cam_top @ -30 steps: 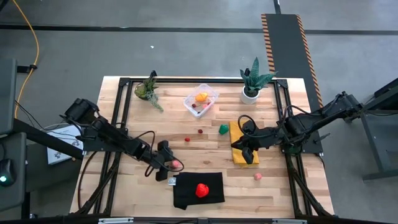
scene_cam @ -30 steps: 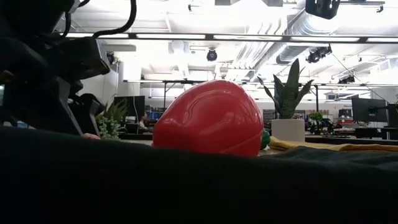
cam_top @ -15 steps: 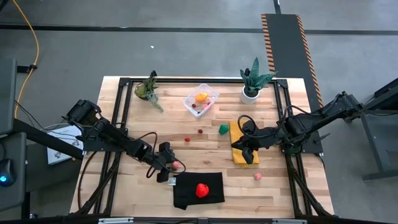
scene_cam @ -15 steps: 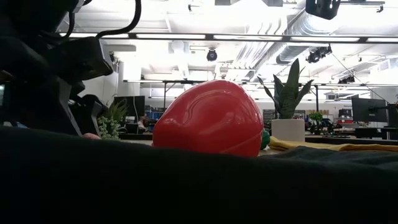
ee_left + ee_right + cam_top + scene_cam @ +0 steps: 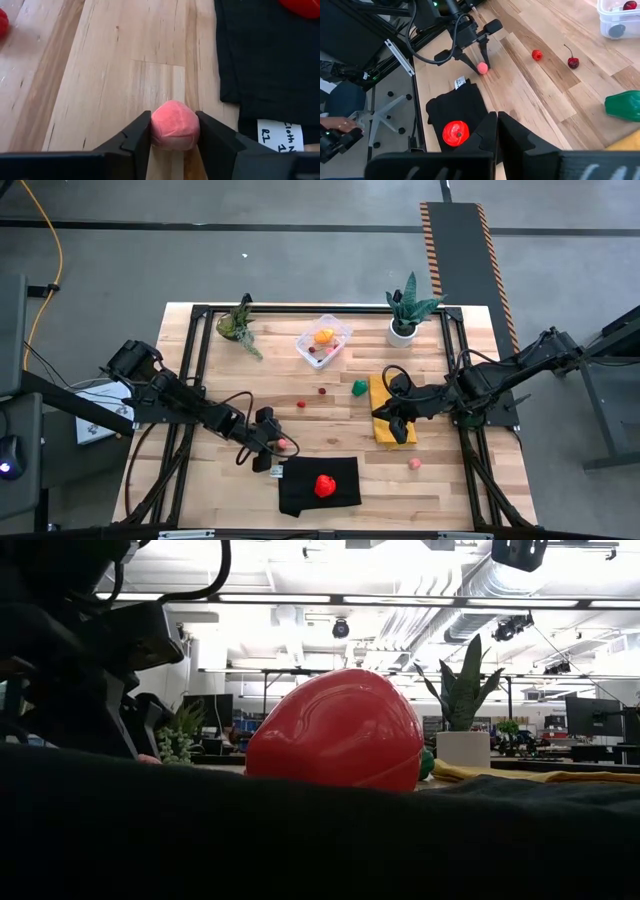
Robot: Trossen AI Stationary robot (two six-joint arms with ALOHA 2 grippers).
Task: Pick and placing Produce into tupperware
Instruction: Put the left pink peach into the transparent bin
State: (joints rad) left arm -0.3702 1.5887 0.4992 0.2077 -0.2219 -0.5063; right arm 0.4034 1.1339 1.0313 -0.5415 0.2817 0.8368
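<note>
Left gripper [image 5: 276,446] clasped a pink ball [image 5: 175,125] for the tub [image 5: 323,341].

From above, the ball lay on the desk beside a black cloth [image 5: 318,485], the tub well apart. The left wrist view showed both fingers [image 5: 137,134] touching the ball's sides. In the right wrist view, the waiting right gripper [image 5: 496,131] was clenched, empty.
</note>
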